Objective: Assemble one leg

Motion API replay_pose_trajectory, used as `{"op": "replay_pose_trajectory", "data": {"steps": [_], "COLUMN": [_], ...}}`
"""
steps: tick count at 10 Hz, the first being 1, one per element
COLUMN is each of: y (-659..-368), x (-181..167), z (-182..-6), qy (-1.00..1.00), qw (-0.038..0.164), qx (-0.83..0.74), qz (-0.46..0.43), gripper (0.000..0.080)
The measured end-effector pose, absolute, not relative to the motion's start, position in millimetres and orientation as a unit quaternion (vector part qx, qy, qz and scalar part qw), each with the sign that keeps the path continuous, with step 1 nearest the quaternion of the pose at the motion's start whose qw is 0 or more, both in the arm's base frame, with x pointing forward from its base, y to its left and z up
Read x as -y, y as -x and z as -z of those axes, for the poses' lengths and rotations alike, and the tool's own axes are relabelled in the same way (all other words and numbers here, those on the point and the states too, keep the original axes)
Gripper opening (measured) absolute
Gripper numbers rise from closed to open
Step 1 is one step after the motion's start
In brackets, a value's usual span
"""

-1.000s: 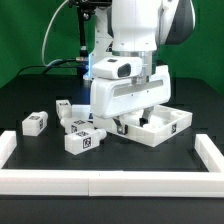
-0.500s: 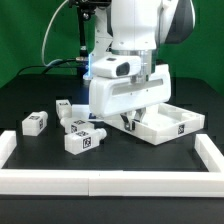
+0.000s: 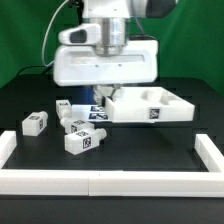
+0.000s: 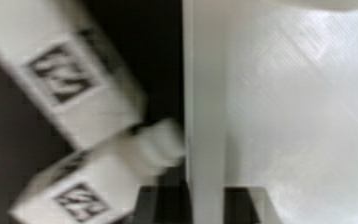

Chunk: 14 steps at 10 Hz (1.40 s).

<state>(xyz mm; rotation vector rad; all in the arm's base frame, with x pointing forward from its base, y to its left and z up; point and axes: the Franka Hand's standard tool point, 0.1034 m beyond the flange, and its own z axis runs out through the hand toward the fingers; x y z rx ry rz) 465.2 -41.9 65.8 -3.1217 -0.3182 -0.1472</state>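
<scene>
Gripper (image 3: 107,98) now clamped on rim of tray-like piece (image 3: 165,100); arm is raised, and piece sits higher than moment ago. Nearest leg (image 3: 84,140) lies loose on table (image 3: 150,150) with three others (probably leg step not begun).

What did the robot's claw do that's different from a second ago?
The claw shut on the white tray and rose, lifting it off the table. The four legs stayed where they were.

Lab — green backdrop (image 3: 15,30), walled black table (image 3: 150,152)
</scene>
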Motion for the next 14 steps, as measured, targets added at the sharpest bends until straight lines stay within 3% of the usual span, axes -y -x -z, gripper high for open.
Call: {"op": "replay_pose_trajectory", "data": {"steps": [5, 8, 14], "y": [-463, -487, -492], "x": [35, 24, 17], "z": [-60.3, -67.8, -62.3], "qy": [0.994, 0.997, 0.997], "qw": [0.002, 0.027, 0.028], "qx": [0.104, -0.065, -0.069], "qz": [0.040, -0.019, -0.028], "gripper": [0.0055, 0.0055, 0.0055]}}
